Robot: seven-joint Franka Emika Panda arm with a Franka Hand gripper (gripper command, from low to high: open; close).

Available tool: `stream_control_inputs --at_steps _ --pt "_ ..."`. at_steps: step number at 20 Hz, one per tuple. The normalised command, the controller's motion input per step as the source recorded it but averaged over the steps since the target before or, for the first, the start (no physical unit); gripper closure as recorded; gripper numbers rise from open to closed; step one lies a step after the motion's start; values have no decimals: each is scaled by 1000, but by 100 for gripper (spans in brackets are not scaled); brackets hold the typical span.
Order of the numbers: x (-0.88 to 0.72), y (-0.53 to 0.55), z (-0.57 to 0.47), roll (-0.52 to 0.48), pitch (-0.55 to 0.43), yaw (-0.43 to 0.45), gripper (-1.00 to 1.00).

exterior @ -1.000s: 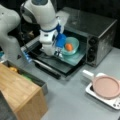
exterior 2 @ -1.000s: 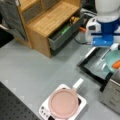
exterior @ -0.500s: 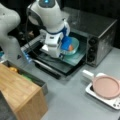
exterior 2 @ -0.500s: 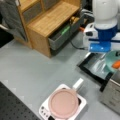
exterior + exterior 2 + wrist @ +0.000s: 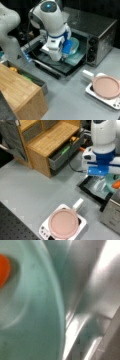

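The gripper (image 5: 63,58) hangs low over the open door (image 5: 50,66) of a dark toaster oven (image 5: 100,30), right beside a teal bowl (image 5: 74,45) on the oven's tray. Seen in a front view, the gripper (image 5: 100,178) reaches down next to the teal bowl (image 5: 113,178), which carries an orange item (image 5: 116,184). The wrist view is filled on its left by the teal bowl (image 5: 30,315) with the orange item (image 5: 3,268) at its edge, and shiny metal tray (image 5: 95,290) lies to the right. The fingers themselves do not show there.
A pink pan (image 5: 106,87) sits on a white base (image 5: 115,103) at a front view's bottom right. A wooden cabinet (image 5: 50,140) with an open drawer (image 5: 62,155) holding small items stands nearby. Grey tabletop lies between them.
The arm has shifted slightly toward the oven and the bowl; its wrist now covers the orange item in a front view. Pan and cabinet have not moved.
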Motion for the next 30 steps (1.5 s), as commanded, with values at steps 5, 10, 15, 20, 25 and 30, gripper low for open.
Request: stream_control_inputs --at_steps 5,10,15,20,25,30 --pt "-83 -32 -92 -23 -40 1 -100" --pt "-166 -63 -90 -29 -70 13 100" --pt "-190 -53 -125 -31 -111 19 100" --pt "-201 -22 -156 -24 -155 13 100" --pt "-194 42 -122 -8 -168 15 100" --pt "-173 32 -61 2 -159 29 100"
